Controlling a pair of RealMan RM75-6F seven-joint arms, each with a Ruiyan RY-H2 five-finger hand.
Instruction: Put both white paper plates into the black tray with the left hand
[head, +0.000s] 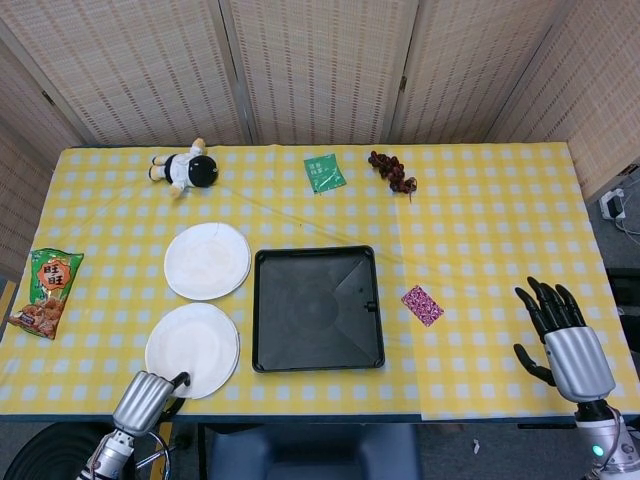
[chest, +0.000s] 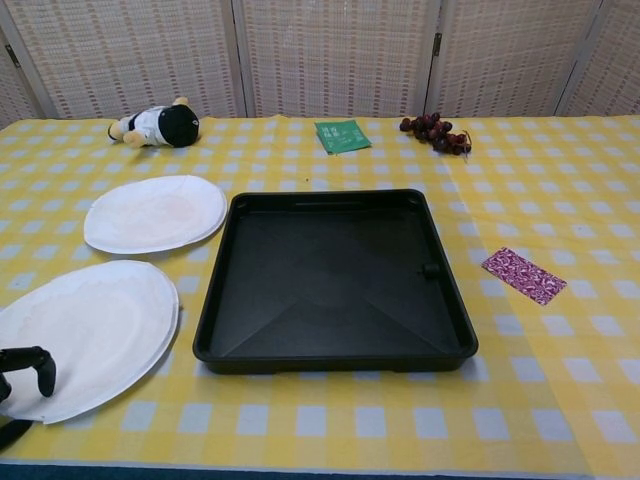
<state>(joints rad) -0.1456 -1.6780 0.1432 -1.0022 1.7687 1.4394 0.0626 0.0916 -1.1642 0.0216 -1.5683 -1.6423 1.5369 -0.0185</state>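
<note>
— White paper is what matters from the head view, isn't it? Where do the plates lie?

— Both lie on the checked cloth to the left of the black tray (head: 317, 309), neither inside it. The near plate (head: 192, 349) sits by the table's front edge, close beside the tray; the far plate (head: 207, 260) lies behind it, almost touching the tray.

— And the hands?

— The left hand (head: 146, 398) is at the front edge with a dark finger hooked over the near plate's rim. The right hand (head: 560, 335) hovers over the right end of the table, fingers spread, holding nothing.

— What does the chest view add?

— The near plate (chest: 82, 333) has its right edge just beside the tray (chest: 335, 283), and a finger of the left hand (chest: 25, 365) lies on top of the rim at the lower left. It looks like a pinch on the rim, though the underside is hidden. The far plate (chest: 155, 212) is untouched.

— So which step is this?

— Seemingly the first one: getting the near plate into the tray. The next move calls for lifting the plate's edge clear of the tray wall and carrying it rightward without the thin rim slipping from the fingers.
</note>
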